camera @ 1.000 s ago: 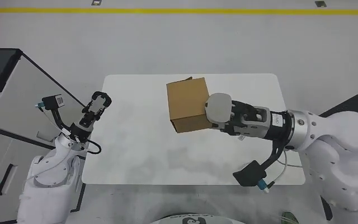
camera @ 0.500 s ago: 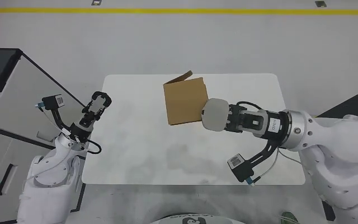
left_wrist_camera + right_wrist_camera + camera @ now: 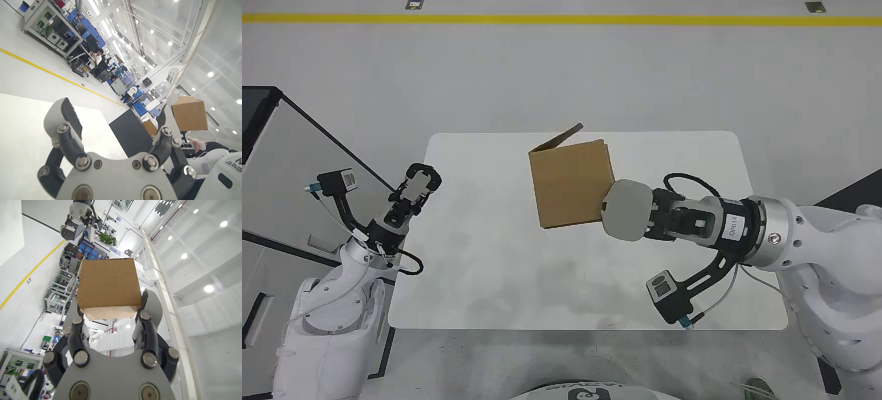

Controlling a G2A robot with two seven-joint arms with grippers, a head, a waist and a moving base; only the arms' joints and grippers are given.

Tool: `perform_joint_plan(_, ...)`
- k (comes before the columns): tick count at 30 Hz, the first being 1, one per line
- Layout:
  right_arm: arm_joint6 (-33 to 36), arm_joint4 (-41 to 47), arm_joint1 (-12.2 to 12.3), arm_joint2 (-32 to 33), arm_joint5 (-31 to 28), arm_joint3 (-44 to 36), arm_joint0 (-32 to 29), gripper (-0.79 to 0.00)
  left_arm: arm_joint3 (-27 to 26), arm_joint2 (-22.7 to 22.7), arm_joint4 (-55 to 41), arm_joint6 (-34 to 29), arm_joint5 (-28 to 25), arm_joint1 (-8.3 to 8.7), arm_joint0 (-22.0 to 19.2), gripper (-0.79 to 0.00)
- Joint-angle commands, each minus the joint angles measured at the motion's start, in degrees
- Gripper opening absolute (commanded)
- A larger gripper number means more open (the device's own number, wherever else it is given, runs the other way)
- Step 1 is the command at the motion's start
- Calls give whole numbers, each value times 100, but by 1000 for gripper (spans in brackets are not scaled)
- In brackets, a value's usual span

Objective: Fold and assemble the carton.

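Since a second ago the carton (image 3: 568, 184) has slid a little toward the robot's left and turned, so its edges now run nearly square with the table (image 3: 492, 270). The right arm's wrist has rolled with it. The left arm has not shifted.

In the top view the brown cardboard carton is over the far middle of the white table, with one thin flap (image 3: 564, 136) sticking out at its far edge. The right gripper (image 3: 606, 206) meets it at its right side, toward the near corner. From the right wrist view the carton (image 3: 108, 283) sits between the two fingers, one finger (image 3: 144, 300) pressed against each opposite side, so the gripper (image 3: 111, 306) is clamped on the carton's closest end. That end shows a paler face with folded edges.

In the left wrist view the carton (image 3: 190, 113) appears raised, with the hall ceiling behind it.

Well apart from it, the left gripper (image 3: 420, 182) hangs just past the table's left edge. In its own wrist view the left gripper (image 3: 116, 111) has its fingers spread wide with nothing between them. It also appears beyond the carton in the right wrist view (image 3: 73, 230).

A yellow line (image 3: 542, 18) runs across the floor beyond the table.
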Motion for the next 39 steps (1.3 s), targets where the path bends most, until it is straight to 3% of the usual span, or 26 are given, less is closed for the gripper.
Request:
perform_joint_plan(1, -72, -101, 5, 12, 318, 0, 12, -785, 0, 0, 0, 0, 0, 0, 0, 0)
perform_joint_plan(6, -145, -206, 3, -46, 824, 0, 5, -785, 0, 0, 0, 0, 0, 0, 0, 0)
perform_joint_plan(21, -53, 22, -7, -89, 991, 69, -114, -785, 0, 0, 0, 0, 0, 0, 0, 0)
perform_joint_plan(39, 329, 1776, -71, -231, 334, 461, -353, -785, 0, 0, 0, 0, 0, 0, 0, 0)
